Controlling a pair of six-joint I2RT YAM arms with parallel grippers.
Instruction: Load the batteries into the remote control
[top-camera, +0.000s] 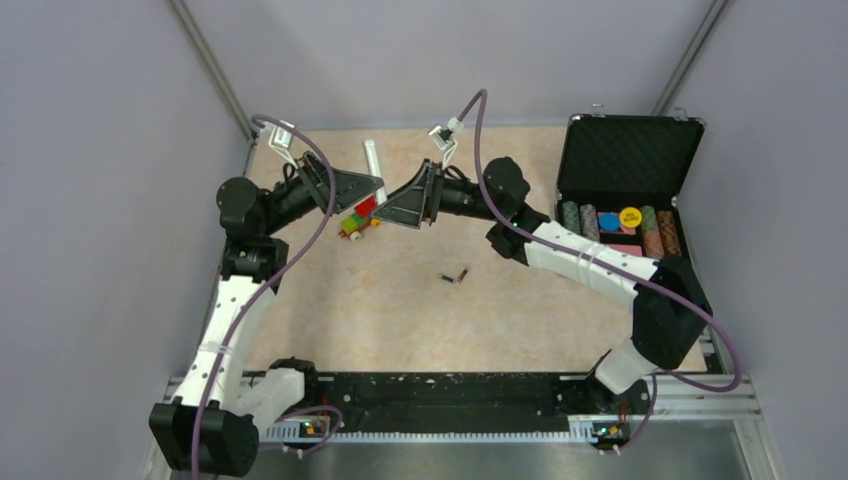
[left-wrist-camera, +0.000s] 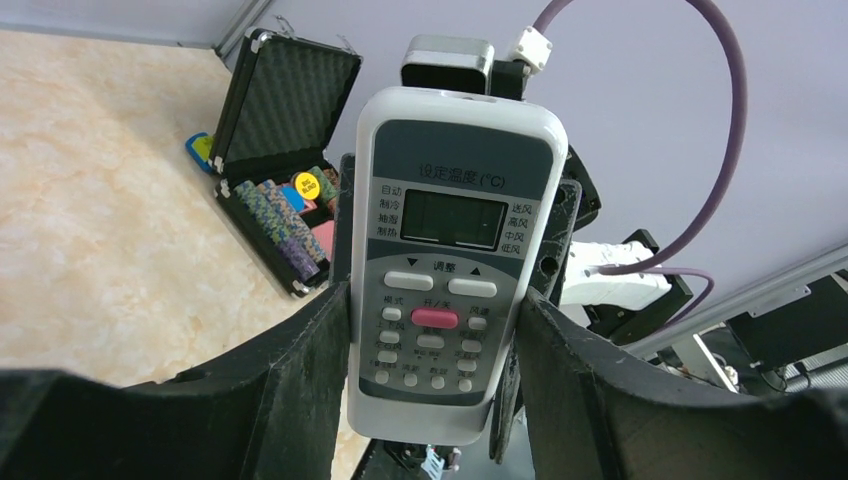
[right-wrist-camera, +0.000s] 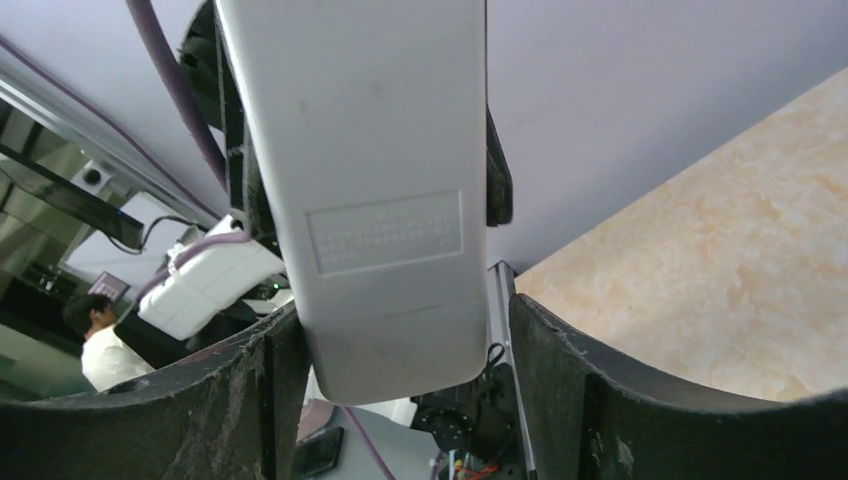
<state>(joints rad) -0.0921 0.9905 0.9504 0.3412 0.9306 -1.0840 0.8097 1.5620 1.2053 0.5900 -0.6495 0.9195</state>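
Jaws on left gripper (left-wrist-camera: 432, 320) are clamping the remote control (left-wrist-camera: 450, 260) — right gripper (right-wrist-camera: 400, 330) is straddling it unclenched; closing off-centre risks wrenching it loose.

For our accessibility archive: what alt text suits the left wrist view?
A light-grey remote control, buttons facing the camera, is clamped in the left gripper. Behind it, an open case of poker chips sits on the beige table.

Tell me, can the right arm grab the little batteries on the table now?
Probably not right away. The right fingers sit around the remote control, which the left fingers hold up. The batteries lie uncovered on the table, so it could likely reach them after backing off.
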